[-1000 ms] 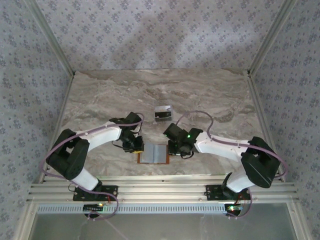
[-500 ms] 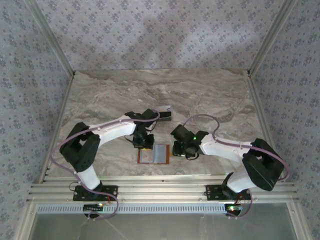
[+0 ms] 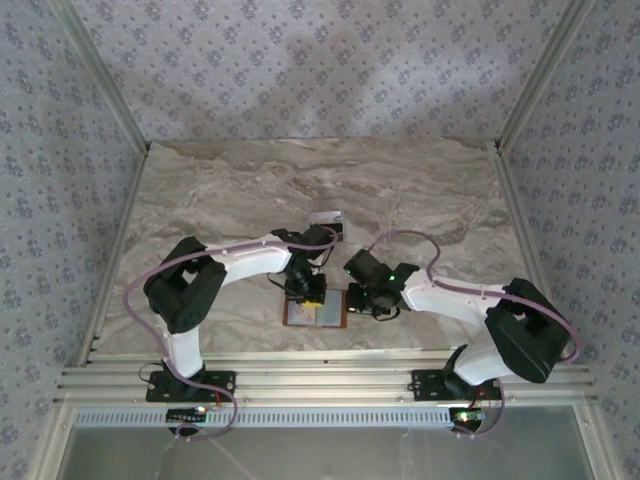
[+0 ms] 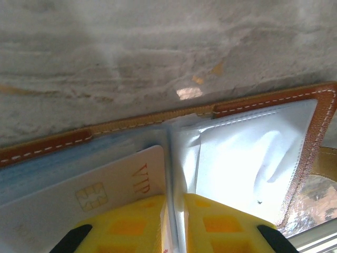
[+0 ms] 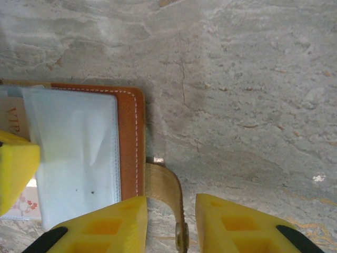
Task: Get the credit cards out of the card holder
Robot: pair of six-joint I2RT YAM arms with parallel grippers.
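Note:
The card holder (image 3: pixel 331 313) lies open near the table's front, orange-brown leather (image 5: pixel 129 138) round clear sleeves (image 4: pixel 239 150). A whitish credit card (image 4: pixel 102 185) marked VIP with a chip sits in the left sleeve. A flowered card corner (image 5: pixel 23 205) peeks out lower down. My left gripper (image 4: pixel 175 224) stands over the fold, shut on a thin clear sleeve leaf; whether a card is inside it I cannot tell. My right gripper (image 5: pixel 171 226) is open astride the tan side tab (image 5: pixel 166 185), its fingers not touching it.
A clear plastic rack (image 3: pixel 327 216) stands behind the card holder, partly hidden by the left arm. Bare marble table (image 3: pixel 420 190) stretches behind and to both sides. The metal rail (image 3: pixel 320 380) at the table's front edge lies close below the card holder.
My left gripper swung right from the card holder's left edge and now pinches at its fold. The card holder shifted slightly right. The right gripper barely moved.

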